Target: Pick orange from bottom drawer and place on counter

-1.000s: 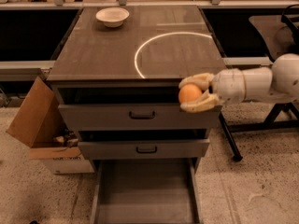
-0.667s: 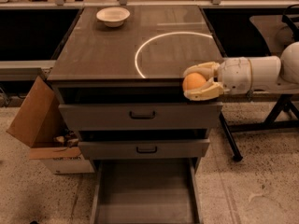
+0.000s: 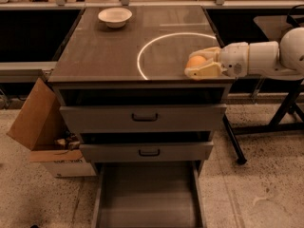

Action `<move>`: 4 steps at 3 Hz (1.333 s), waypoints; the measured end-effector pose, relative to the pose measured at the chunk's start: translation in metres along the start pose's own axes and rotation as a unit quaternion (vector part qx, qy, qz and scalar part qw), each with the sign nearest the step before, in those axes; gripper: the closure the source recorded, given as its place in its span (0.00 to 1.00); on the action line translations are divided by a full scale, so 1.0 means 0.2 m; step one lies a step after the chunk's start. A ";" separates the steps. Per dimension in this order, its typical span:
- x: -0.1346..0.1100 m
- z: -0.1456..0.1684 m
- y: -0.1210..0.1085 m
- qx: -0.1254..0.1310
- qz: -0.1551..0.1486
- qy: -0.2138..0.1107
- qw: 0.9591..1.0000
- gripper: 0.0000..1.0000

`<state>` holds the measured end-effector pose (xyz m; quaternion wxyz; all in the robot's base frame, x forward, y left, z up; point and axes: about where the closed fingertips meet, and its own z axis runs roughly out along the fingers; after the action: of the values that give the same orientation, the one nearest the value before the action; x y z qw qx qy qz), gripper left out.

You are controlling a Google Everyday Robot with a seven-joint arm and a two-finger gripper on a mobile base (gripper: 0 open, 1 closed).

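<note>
Down low, bottom drawer [image 3: 147,198] is pulled out. Its front end is cut off by the frame edge, so only plain grey floor and side walls show. The two upper drawers [image 3: 142,118] stand slightly out, and the gaps above them are too dark to make out contents. Cardboard box [image 3: 35,120] sits on the floor left of the cabinet, leaning open, with small clutter inside that I can't identify. Arm [image 3: 259,58] comes in from the right and its base is out of view.

Gripper [image 3: 195,63] is at the counter's [image 3: 99,51] right front corner, fingers [image 3: 204,71] pinching the orange [image 3: 196,61], one above and one below. Only the orange's upper left face shows; the rest is covered by the fingers. Can't tell whether the lower finger touches the counter top or hangs just over it. Orange is over the counter, near the front edge and to the right of the near end of the pale arc [image 3: 139,63]. White bowl [image 3: 115,17] sits at the back left, well apart from the gripper.
</note>
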<state>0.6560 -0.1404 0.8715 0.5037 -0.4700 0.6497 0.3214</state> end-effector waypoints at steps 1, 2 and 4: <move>0.01 0.04 -0.16 0.030 0.024 0.000 0.999 1.00; 0.01 0.08 -0.34 0.063 0.035 -0.003 0.997 1.00; -0.02 0.16 -0.59 0.106 0.044 -0.001 0.993 0.82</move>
<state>0.7765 -0.1525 0.8734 0.5364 -0.3847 0.6997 0.2731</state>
